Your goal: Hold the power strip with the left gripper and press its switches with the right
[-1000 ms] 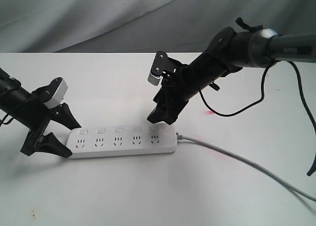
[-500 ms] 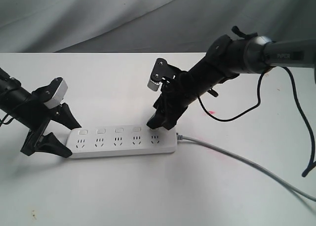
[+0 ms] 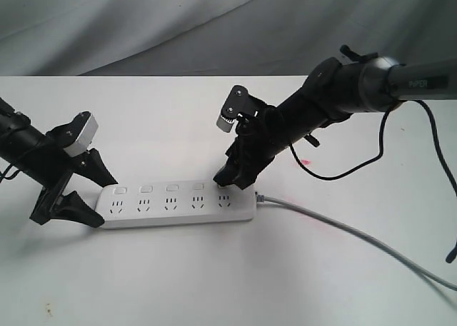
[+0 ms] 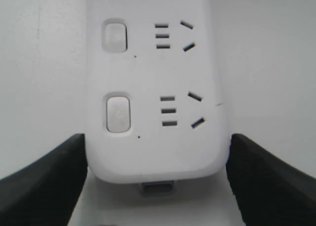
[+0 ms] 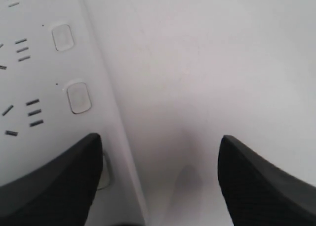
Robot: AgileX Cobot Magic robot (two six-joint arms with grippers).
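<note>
My left gripper (image 3: pixel 103 203) pinched one end of the strip (image 3: pixel 178 210); my right gripper (image 3: pixel 235 179), spread, rested one finger on the opposite-end switch (image 5: pixel 105 172); four switches apparently remained unpressed.

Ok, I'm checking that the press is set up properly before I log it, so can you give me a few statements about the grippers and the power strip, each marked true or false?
1. The left gripper has its fingers on either side of one end of the power strip. True.
2. The right gripper is shut. False: the right wrist view shows its fingers spread wide apart.
3. One right finger partly covers the switch nearest the cord. True.
4. The cord leaves the strip at the end the left gripper holds. False: it leaves at the opposite end.
</note>
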